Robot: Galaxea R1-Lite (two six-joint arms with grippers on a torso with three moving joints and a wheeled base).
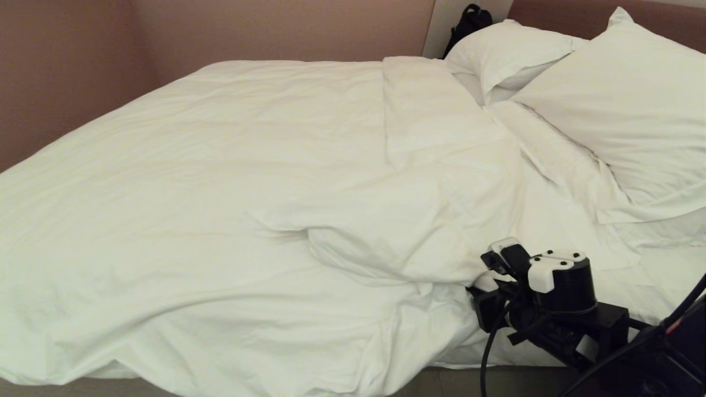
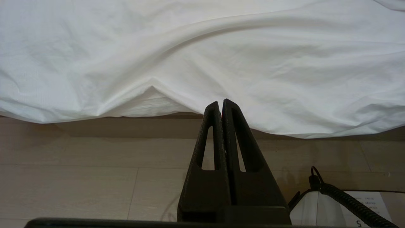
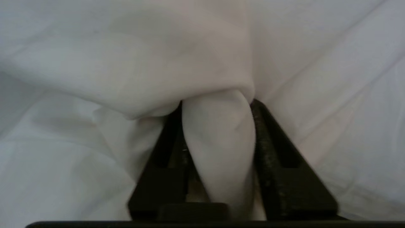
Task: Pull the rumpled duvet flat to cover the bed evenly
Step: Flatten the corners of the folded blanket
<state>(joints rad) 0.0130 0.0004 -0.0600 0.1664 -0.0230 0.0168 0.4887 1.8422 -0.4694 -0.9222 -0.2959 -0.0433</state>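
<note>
The duvet (image 1: 231, 182) lay spread over most of the bed (image 1: 496, 361), reaching from the far side by the brownish wall (image 1: 71, 60) to the near edge, where it hung over the side toward the pale wood-look floor (image 2: 95, 171). It was not flat: a thick fold ran across its middle near the robot's right side, and its top edge was turned back in a broad strip short of the pillows (image 1: 618, 105), which were stacked against the headboard (image 1: 562, 11) on the right. A dark bag (image 1: 469, 22) stood behind the far pillow. The right tool (image 1: 485, 281) sat low at the near edge of the bed, at the end of the rumpled fold, with its black wrist and cables trailing off to the lower right. In the right wrist view its two dark fingers (image 3: 269, 158) stood apart with a thick roll of the duvet's white cloth filling the gap between them and touching both inner faces; whether they were squeezing the cloth or only lying around it, I cannot tell. The left tool (image 2: 220, 103) hung apart from the bed, above the floor just in front of the overhanging hem, its fingers pressed together on nothing. A black cable (image 2: 345, 199) and a white sheet of printed paper (image 2: 364, 205) lay on the floor beside it.
</note>
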